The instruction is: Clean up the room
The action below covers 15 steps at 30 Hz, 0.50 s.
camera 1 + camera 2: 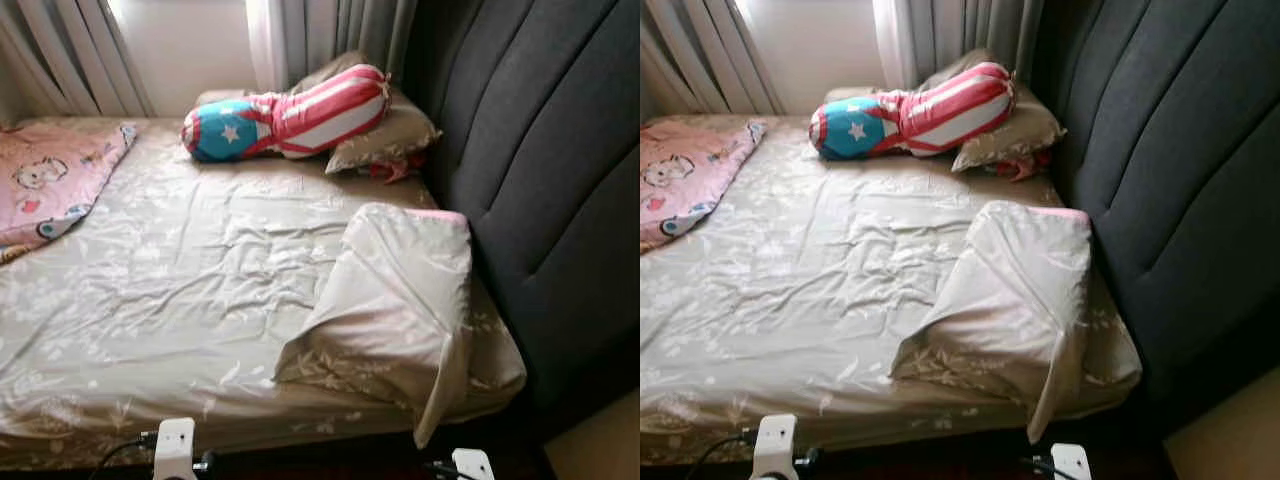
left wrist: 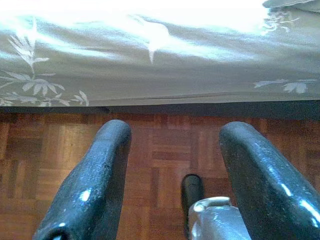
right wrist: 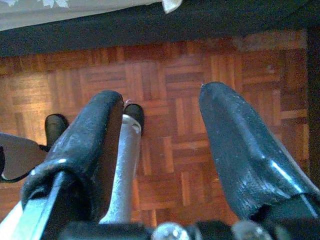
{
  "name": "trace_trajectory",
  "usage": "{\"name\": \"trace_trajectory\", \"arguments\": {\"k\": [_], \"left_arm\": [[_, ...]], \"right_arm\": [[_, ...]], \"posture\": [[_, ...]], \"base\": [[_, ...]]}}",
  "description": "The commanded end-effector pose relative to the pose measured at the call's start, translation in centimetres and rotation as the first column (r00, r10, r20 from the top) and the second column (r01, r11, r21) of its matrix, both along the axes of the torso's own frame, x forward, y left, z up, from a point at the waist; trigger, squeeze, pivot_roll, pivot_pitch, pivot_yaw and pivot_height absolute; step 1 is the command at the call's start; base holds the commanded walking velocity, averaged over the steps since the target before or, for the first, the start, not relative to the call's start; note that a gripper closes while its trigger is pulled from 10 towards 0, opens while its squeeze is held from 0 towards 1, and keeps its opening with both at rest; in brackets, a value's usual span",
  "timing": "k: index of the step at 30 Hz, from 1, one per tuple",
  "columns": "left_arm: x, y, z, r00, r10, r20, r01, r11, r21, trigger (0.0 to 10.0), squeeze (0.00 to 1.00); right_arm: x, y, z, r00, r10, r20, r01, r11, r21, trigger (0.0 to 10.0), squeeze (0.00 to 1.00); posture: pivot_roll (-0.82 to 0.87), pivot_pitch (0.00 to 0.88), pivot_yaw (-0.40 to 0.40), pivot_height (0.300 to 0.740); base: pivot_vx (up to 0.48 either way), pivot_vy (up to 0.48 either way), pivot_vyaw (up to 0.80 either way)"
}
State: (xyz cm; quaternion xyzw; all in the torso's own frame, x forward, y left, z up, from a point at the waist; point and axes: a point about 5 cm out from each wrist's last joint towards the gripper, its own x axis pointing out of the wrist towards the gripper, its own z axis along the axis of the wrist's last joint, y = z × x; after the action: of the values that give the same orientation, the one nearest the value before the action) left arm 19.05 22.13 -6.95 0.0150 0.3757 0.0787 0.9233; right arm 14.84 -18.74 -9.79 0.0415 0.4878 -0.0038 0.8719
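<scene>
- Two white arm parts poke up at the bottom edge of the left eye view, a black cable beside the left one.
- Left gripper [image 2: 172,175] hangs low by the bed's edge, jaws spread wide, holding nothing; wooden parquet floor [image 2: 160,145] lies under it and the sheet's hem crosses the top of its wrist view.
- Right gripper [image 3: 165,150] also hangs over the parquet, jaws spread and empty, with the dark bed base at the top of its wrist view.
- Bed [image 1: 180,300] takes up the middle and left of the frame under a rumpled beige leaf-print sheet.
- Beige pillow [image 1: 395,300] lies at lower right, against the dark grey headboard [image 1: 540,170], its corner hanging over the bed's edge.
- Star-and-stripe bolster [image 1: 285,115] rests at upper centre, leaning on a second pillow [image 1: 395,135].
- Pink blanket [image 1: 50,180] lies at the left edge.
- Curtains [image 1: 320,35] hang across the top.
</scene>
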Motion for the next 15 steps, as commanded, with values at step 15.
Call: {"name": "trace_trajectory", "arguments": {"k": [15], "left_arm": [[-0.41, -0.10, -0.29, 1.000, -0.010, -0.026, 0.010, 1.000, -0.008, 10.0, 0.00]], "right_arm": [[0.00, -0.32, 0.04, 1.000, -0.009, 0.004, 0.009, 1.000, -0.016, 10.0, 0.00]], "posture": [[0.06, 0.000, -0.068, 0.740]], "base": [[0.049, 0.000, 0.00]]}}
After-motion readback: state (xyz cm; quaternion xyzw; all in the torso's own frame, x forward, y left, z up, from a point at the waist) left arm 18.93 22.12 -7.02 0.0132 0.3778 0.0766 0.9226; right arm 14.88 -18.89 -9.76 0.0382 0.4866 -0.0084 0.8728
